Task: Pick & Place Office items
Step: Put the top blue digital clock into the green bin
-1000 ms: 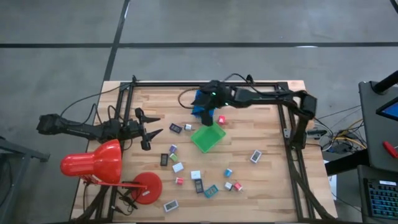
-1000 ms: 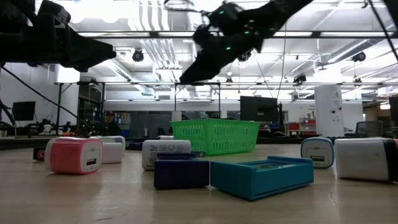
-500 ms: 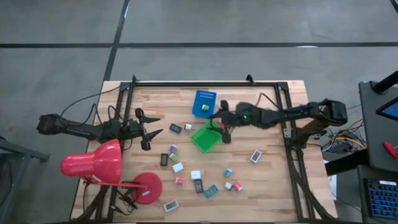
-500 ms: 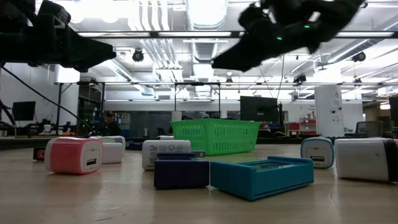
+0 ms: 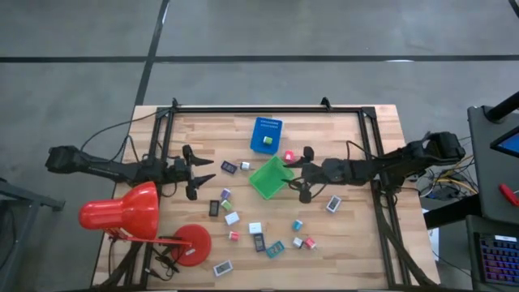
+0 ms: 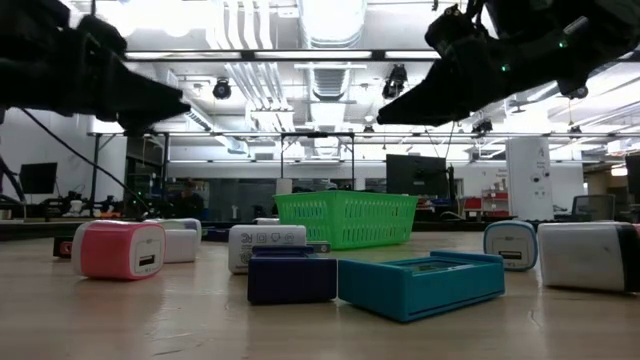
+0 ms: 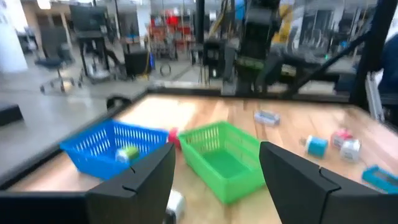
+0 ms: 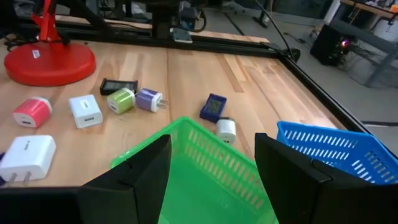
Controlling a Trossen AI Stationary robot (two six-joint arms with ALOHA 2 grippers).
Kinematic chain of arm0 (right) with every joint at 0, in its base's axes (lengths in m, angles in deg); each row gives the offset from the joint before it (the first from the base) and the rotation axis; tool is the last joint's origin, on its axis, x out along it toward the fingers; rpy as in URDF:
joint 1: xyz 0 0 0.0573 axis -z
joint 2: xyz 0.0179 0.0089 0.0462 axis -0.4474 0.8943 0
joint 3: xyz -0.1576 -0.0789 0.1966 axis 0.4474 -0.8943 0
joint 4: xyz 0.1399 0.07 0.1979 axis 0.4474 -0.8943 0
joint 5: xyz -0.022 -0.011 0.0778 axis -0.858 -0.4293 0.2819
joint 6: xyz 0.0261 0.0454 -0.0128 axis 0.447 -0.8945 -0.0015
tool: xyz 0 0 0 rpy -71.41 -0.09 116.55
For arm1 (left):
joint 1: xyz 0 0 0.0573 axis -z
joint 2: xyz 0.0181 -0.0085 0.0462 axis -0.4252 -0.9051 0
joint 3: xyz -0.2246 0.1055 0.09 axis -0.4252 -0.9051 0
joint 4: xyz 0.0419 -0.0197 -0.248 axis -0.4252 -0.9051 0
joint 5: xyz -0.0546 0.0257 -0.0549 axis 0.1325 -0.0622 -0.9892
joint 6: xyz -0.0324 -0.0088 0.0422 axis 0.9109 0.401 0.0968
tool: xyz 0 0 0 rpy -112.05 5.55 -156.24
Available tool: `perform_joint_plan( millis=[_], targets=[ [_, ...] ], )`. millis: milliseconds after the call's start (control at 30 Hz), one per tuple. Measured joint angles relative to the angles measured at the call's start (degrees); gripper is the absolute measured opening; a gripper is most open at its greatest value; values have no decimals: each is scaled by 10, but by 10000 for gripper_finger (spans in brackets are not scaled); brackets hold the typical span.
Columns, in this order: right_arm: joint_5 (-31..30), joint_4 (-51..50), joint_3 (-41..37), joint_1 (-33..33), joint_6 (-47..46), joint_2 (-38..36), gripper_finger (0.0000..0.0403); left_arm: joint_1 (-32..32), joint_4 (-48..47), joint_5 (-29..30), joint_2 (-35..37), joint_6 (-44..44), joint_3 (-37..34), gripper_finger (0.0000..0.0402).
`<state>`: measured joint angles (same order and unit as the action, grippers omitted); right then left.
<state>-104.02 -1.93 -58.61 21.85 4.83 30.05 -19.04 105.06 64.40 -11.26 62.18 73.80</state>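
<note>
Meanwhile the right gripper (image 5: 302, 174), jaws spread and empty, had moved from the blue tray (image 5: 266, 135) to beside the green tray (image 5: 271, 178). The left gripper (image 5: 197, 171) waited, jaws spread. Two trays stood; about twenty office items (image 5: 255, 229) lay scattered on the table (image 5: 340, 138).
</note>
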Motion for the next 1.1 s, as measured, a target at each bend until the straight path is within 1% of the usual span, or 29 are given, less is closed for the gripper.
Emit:
perform_joint_plan(
  millis=[133, 400, 567, 833, 1100],
  targets=[
    [0, 0, -1, 0, 1, 0, 224, 0, -15, -13, -55, 16, 29, 239],
    [-1, -6, -6, 0, 5, -1, 224, 1, -161, -13, -187, 33, 134, 239],
    [-1, -6, -18, 0, 4, -1, 224, 1, -190, -12, -255, 31, 180, 239],
    [-13, -6, -44, -3, 0, -4, 224, 1, -294, -8, -341, 47, 253, 239],
    [-22, -5, -55, -13, 4, -32, 224, -2, -335, 14, -409, 39, 300, 239]
  ],
)
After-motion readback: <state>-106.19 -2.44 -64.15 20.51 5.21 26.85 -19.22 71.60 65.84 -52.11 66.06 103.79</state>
